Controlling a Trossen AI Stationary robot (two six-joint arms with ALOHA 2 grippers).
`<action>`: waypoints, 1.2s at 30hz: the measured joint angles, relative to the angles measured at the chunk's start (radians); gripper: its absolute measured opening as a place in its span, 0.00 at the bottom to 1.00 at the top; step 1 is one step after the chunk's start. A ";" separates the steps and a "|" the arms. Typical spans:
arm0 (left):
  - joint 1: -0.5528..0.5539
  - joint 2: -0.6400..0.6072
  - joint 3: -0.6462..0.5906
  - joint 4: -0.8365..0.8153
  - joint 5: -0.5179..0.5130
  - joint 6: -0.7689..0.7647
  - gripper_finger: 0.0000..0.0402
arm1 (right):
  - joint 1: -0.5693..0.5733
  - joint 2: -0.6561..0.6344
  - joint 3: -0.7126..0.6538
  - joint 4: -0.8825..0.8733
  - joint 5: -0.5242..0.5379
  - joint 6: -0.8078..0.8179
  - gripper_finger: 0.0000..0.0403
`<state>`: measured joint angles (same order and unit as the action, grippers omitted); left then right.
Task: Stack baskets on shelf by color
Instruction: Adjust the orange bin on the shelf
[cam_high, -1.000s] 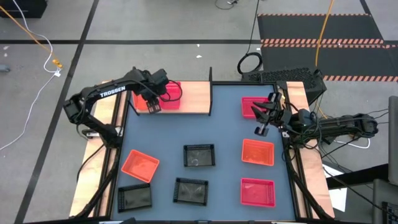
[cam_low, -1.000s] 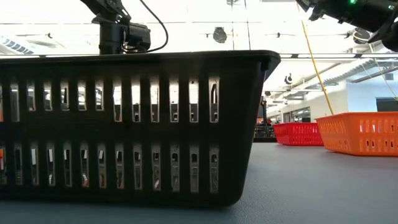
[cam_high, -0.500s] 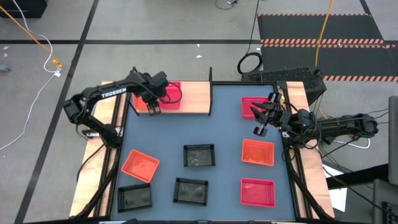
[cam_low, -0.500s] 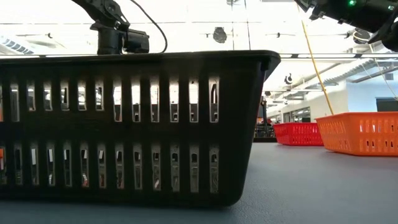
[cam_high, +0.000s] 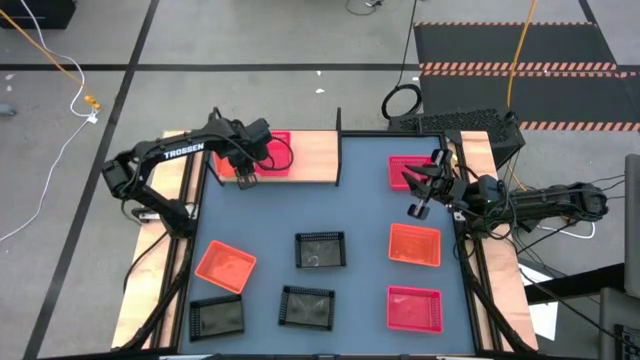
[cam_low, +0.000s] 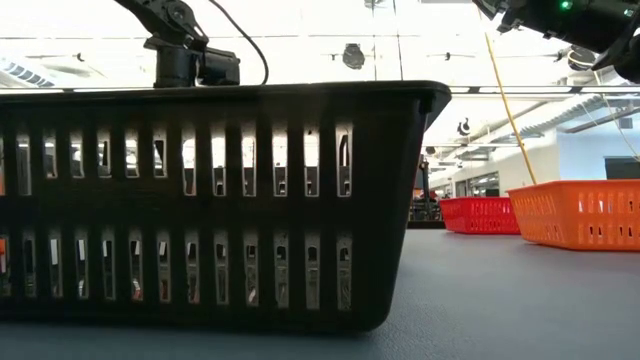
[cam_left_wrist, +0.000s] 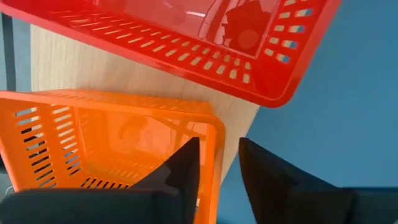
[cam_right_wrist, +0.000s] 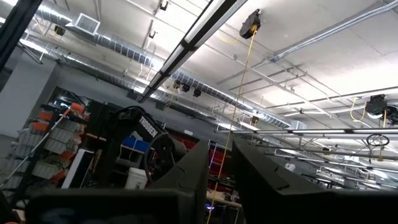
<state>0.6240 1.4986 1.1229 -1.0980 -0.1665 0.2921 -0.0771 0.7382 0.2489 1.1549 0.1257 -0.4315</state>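
The shelf (cam_high: 310, 158) is located at the table's (cam_high: 365, 215) far left corner. The left gripper (cam_left_wrist: 214, 165) is positioned over the shelf's near edge, at an orange basket (cam_left_wrist: 93, 143) resting on the board. Its fingers (cam_left_wrist: 183, 168) are set on either side of that basket's wall, one inside and one outside. A gap is visible at the outer finger, so the claw is released and not clamped. A red basket (cam_left_wrist: 186, 37) is seated on the shelf just beyond the orange one. The right gripper (cam_high: 419, 197) is held above the table near its right edge, beside a pink basket (cam_high: 402, 170) at the far right. Its claw is parted and nothing is held in it. On the table, a second orange basket (cam_high: 225, 265) is placed near the left, and three black baskets (cam_high: 320, 250) are set in the middle and near left. Down the right side, a third orange basket (cam_high: 414, 244) and another pink basket (cam_high: 414, 308) are placed.
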 joint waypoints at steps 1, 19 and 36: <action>-0.002 0.000 0.000 0.000 0.000 -0.002 0.25 | 0.000 0.000 0.000 0.000 0.000 0.000 0.16; -0.070 0.000 0.000 -0.087 0.009 0.084 0.13 | 0.000 0.000 0.000 0.000 0.000 -0.001 0.16; -0.060 -0.001 0.000 -0.066 -0.114 0.256 0.13 | 0.000 0.000 0.000 -0.006 0.000 -0.001 0.16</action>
<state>0.5642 1.4975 1.1229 -1.1637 -0.2806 0.5483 -0.0769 0.7383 0.2489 1.1484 0.1253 -0.4327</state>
